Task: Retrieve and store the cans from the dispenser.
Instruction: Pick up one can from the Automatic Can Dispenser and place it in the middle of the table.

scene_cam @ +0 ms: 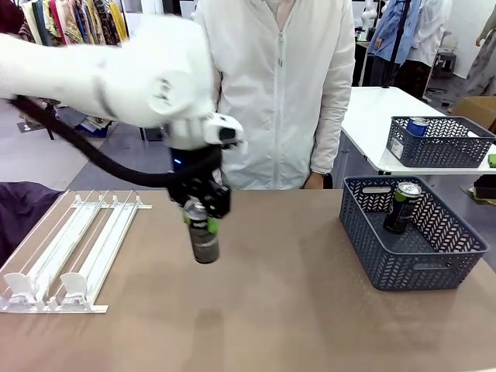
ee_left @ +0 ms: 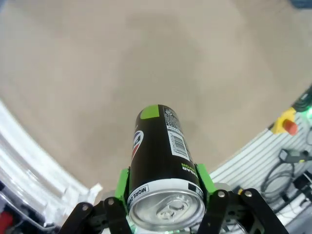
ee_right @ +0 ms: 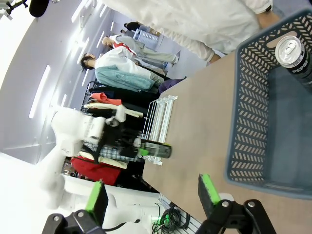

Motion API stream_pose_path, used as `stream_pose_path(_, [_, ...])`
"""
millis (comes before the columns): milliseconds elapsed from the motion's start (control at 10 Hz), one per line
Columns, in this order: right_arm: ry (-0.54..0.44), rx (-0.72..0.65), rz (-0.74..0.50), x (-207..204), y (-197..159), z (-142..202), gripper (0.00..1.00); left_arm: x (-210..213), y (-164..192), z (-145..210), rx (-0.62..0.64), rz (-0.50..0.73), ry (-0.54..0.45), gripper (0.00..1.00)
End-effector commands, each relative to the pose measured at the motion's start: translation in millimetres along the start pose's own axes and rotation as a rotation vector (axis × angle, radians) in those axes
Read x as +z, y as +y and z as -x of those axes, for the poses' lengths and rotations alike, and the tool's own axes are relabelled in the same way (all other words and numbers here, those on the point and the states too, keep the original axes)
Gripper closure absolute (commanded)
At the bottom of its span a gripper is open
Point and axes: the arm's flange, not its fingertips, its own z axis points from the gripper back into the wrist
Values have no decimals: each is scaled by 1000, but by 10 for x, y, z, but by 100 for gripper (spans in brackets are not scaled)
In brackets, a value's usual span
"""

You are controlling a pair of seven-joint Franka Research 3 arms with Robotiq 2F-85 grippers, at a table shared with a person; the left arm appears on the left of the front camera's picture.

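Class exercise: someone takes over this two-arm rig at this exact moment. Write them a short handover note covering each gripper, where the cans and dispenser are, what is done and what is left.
Left gripper: shut on a dark can, held upright above the table's middle.
Right gripper: open, holding nothing, near the grey basket.
Dispenser: at the table's left; its lanes look empty.
Done: one dark can stands in the near grey basket at the right. A blue can sits in a second basket on the far white table.
Left: carry the held can to the basket and release it.
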Motion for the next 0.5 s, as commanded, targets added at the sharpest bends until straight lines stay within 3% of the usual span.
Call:
stream_pose_path(0, [-20, 6, -20, -22, 35, -49, 0, -92, -137, -463, 11, 19, 39, 100])
stream_pose_path(400, [-20, 6, -20, -22, 35, -49, 0, -470, -260, -694, 65, 38, 46, 100])
